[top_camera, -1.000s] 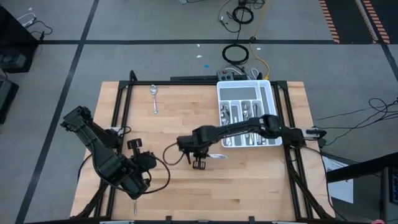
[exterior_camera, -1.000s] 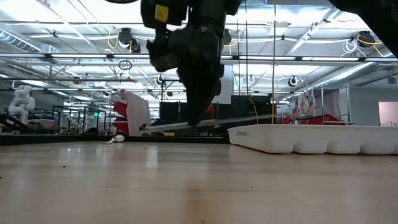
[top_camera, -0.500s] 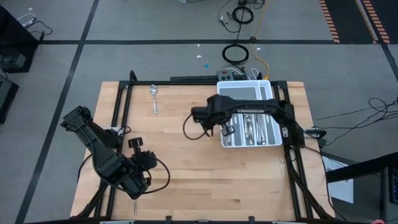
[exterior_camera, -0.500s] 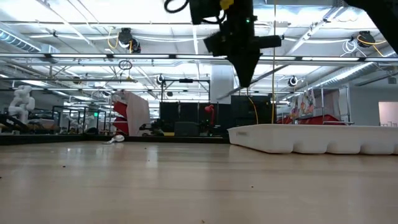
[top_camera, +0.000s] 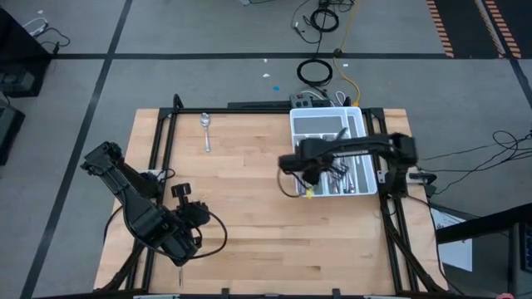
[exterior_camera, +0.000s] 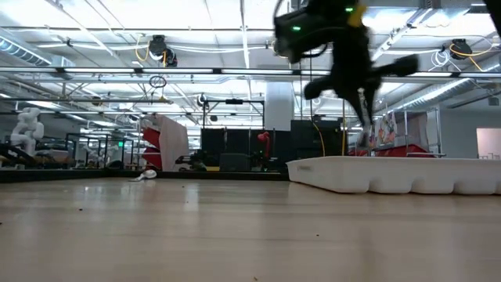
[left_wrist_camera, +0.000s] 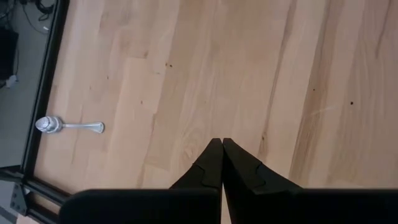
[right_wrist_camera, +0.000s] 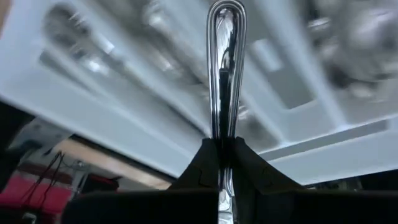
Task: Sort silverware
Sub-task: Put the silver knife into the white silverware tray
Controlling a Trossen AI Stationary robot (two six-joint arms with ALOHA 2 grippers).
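My right gripper [top_camera: 309,178] hovers over the near left part of the white compartmented tray [top_camera: 359,118] and is shut on one slim shiny piece of silverware [right_wrist_camera: 225,68]. Its kind I cannot tell. Several more pieces of silverware [top_camera: 339,170] lie in the tray's compartments. A lone spoon [top_camera: 206,131] lies flat on the wood near the table's far edge, and it also shows in the left wrist view as the spoon [left_wrist_camera: 68,126]. My left gripper [left_wrist_camera: 222,146] is shut and holds nothing, raised above bare wood at the near left [top_camera: 189,218]. My right gripper pinches the piece between its two fingers [right_wrist_camera: 205,158], which lie across it. A long stretch with a rounded end [right_wrist_camera: 226,15] sticks out past the fingertips. The fingers slant steeply down from above. The piece [exterior_camera: 365,117] sticks out sideways across their tips, lifted clear above the tray.
The tray's white wall [exterior_camera: 391,174] rises from the table at the right. Black frame rails run along the table's left [top_camera: 158,158] and right [top_camera: 389,199] sides. Bare wood [top_camera: 249,241] fills the middle and the near side. Cables lie on the floor beyond the far edge.
My right gripper has carried the piece from just above the table's middle up and toward the right edge, ending over the tray. Its wrist has rolled, so the piece has swung round to point another way. The gripper has stayed shut on it.
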